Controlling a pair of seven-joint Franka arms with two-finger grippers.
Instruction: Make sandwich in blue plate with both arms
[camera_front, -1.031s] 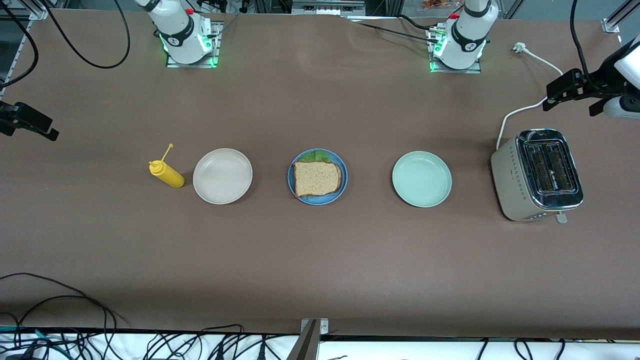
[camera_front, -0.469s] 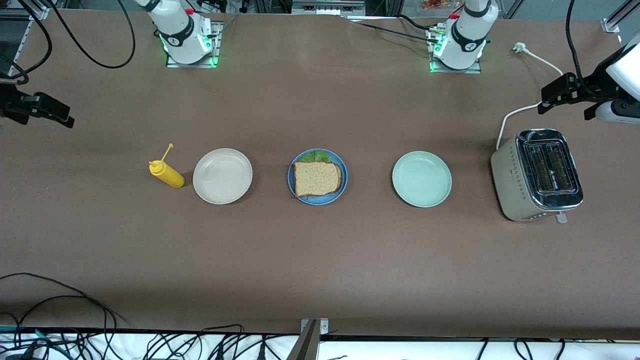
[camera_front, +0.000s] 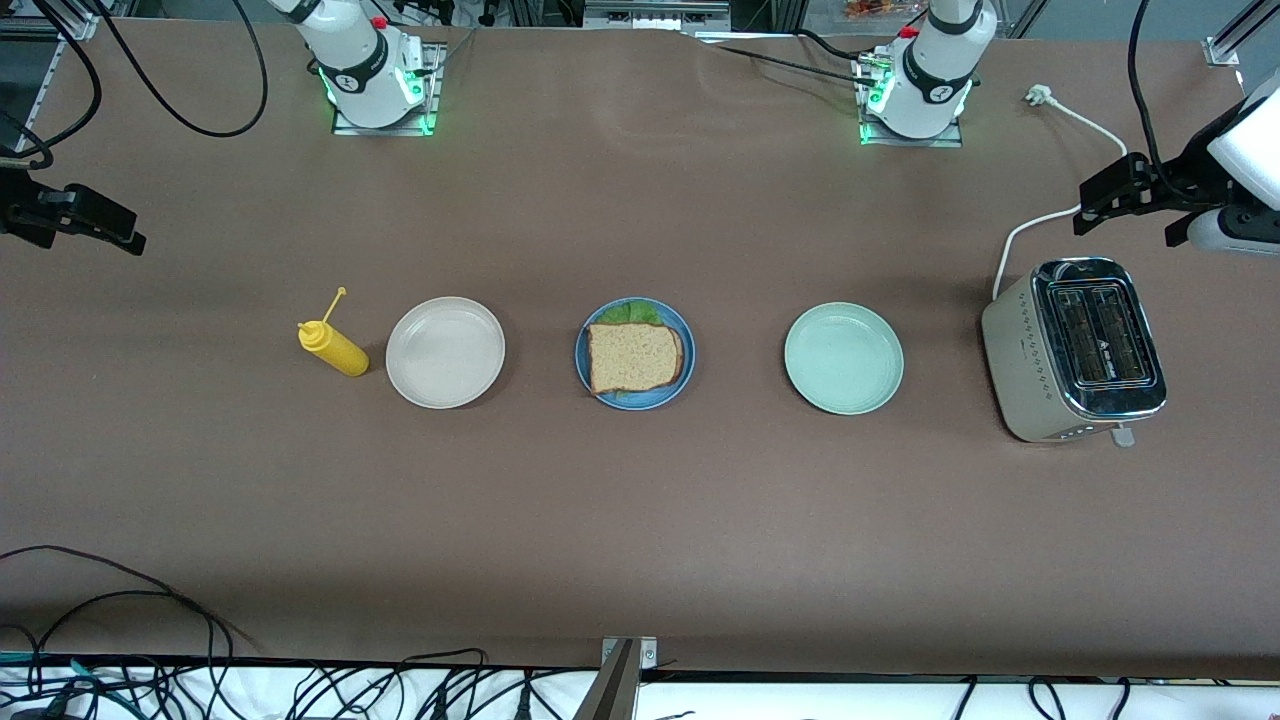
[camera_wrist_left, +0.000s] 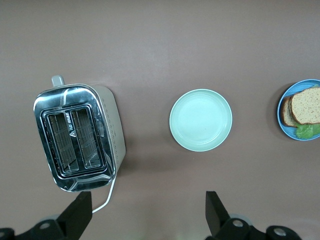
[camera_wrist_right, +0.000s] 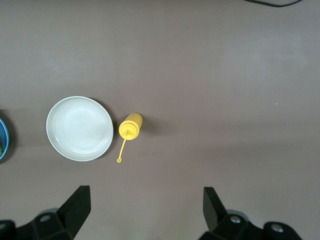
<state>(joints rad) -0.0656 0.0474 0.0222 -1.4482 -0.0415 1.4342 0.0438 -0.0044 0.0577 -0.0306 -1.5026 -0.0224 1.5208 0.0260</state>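
Observation:
The sandwich (camera_front: 635, 357) lies on the blue plate (camera_front: 585, 375) at the table's middle: a brown bread slice on top, a second slice and green lettuce (camera_front: 630, 312) showing under it. The left wrist view shows it at its edge (camera_wrist_left: 306, 106). My left gripper (camera_front: 1105, 195) is open and empty, up in the air over the toaster's cord (camera_wrist_left: 148, 210). My right gripper (camera_front: 100, 225) is open and empty, high over the bare table at the right arm's end (camera_wrist_right: 146, 205).
A beige plate (camera_front: 445, 352) and a yellow squeeze bottle (camera_front: 335, 347) sit toward the right arm's end. A pale green plate (camera_front: 843, 358) and a silver toaster (camera_front: 1075, 350) with a white cord (camera_front: 1040, 222) sit toward the left arm's end.
Both grippers have shifted a little at the table's ends, the right one coming slightly inward. The sandwich and plates have not moved.

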